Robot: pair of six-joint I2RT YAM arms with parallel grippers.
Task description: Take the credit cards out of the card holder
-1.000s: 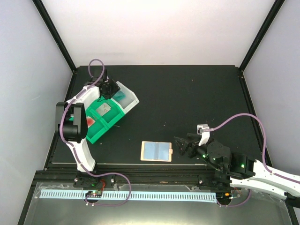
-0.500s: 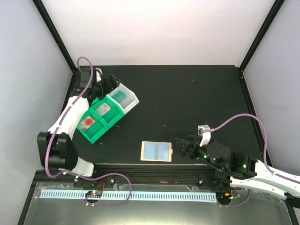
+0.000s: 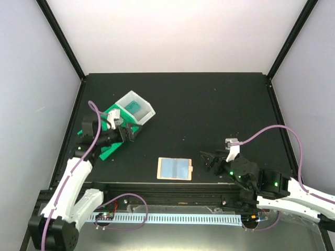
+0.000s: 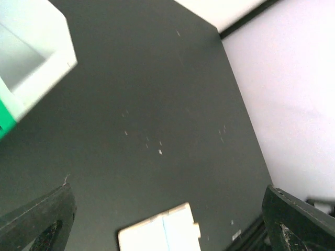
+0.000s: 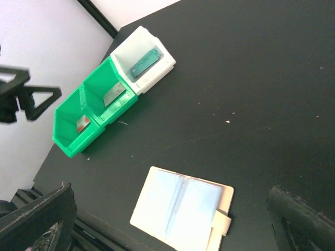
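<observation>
Open peach-rimmed, pale-blue flat card holder [image 3: 175, 168] lies nr the black bench's [image 3: 220, 104] near edge. The left pincer [image 3: 131, 133] & right pincer [image 3: 208, 160] gape wide, empty. Only the right wrist view shows all 3: teal card [image 5: 145, 61] in white plastic bin [image 5: 159, 70], grey-white card [image 5: 112, 94] & red-blotched card [image 5: 82, 123] in green plastic bins [image 5: 70, 144]. From the top, the left arm [image 3: 86, 157] covers those.

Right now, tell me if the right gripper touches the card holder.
Apart. Top view shows bare table between right gripper and card holder.

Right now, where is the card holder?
In the top view the card holder lies open on the black table near the front edge, just left of the right gripper, with the bins farther back-left.
</observation>
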